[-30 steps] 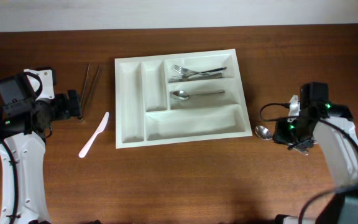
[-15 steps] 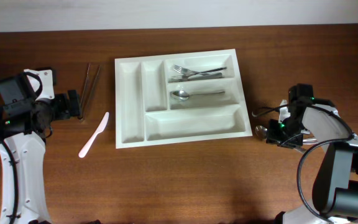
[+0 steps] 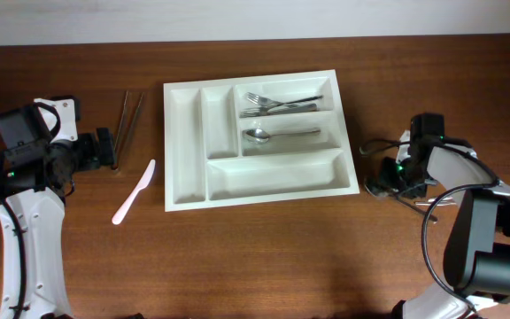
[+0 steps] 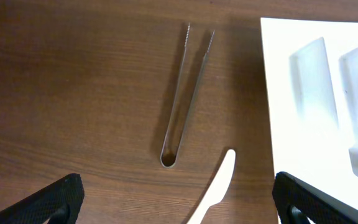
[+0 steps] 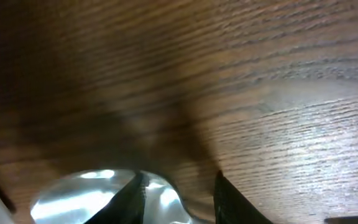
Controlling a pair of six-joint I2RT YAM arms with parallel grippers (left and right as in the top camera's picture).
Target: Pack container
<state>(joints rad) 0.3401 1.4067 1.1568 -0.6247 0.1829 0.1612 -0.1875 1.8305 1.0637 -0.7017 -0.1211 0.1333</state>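
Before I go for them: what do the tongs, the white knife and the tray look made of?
Tongs: metal, probably steel, going by the thin grey strips with a dull sheen and toothed tips.
Knife: likely plastic, since it is opaque white, matte and one moulded piece.
Tray: apparently plastic. It is smooth white with rounded moulded compartments and a soft gloss.

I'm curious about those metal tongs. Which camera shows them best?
The left wrist view: the tongs lie whole and large on the wood. Overhead shows them small, left of the tray. The right wrist view misses them.
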